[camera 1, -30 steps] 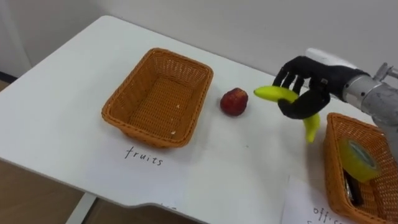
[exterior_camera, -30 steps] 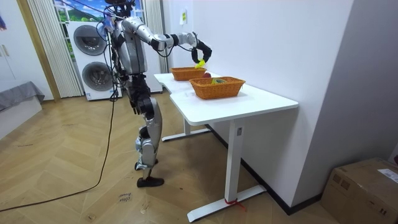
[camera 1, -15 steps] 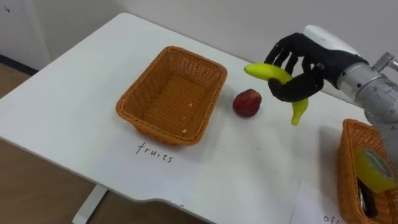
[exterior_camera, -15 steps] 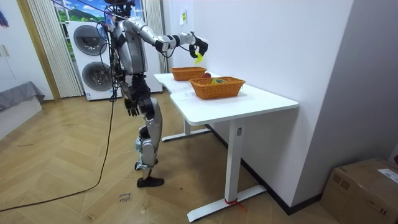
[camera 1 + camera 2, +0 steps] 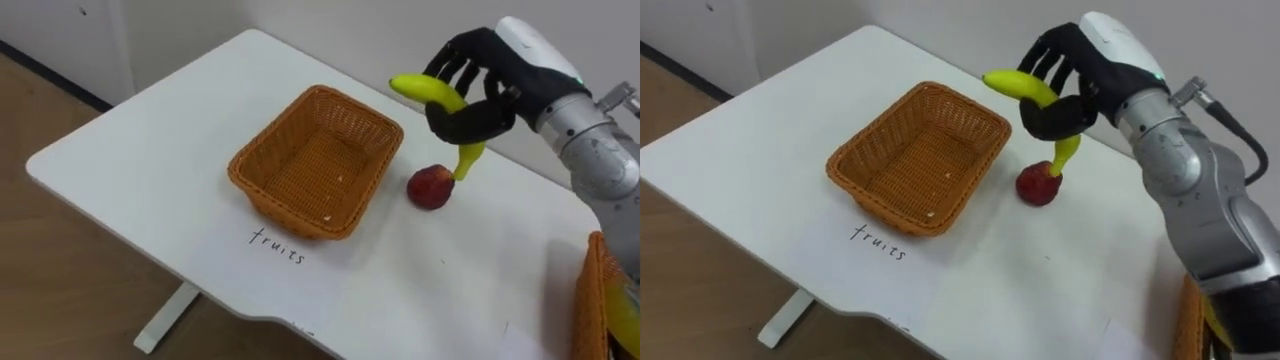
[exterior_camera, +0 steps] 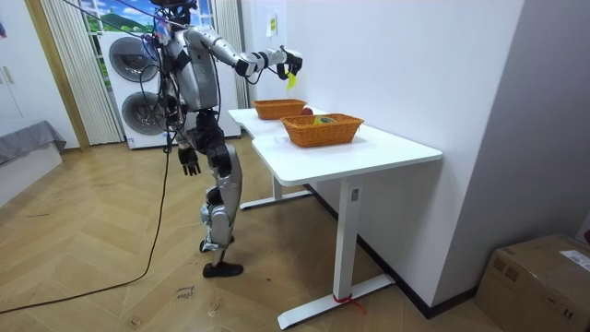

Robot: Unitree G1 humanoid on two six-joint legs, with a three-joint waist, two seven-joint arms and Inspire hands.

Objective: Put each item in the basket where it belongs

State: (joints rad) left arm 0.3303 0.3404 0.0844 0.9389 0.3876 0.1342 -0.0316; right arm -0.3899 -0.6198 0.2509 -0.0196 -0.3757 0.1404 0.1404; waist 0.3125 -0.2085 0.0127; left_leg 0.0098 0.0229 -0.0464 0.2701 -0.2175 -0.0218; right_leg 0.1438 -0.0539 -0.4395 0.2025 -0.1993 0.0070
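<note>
Banana point(image 5: 428, 91) was clamped in your right hand point(image 5: 495, 95), held high beside the apple point(image 5: 431, 186), probably to clear the fruits basket point(image 5: 285, 205) rim; left hand point(image 6: 190, 163) hung low, state unclear.

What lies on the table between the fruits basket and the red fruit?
Nothing: the left eye view shows a bare strip of white table separating the basket and the red fruit.

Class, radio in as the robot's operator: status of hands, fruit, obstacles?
Right robot hand shut on banana, raised beside basket. Left robot hand hangs at side. Apple on table by basket. Nothing blocks basket.
</note>
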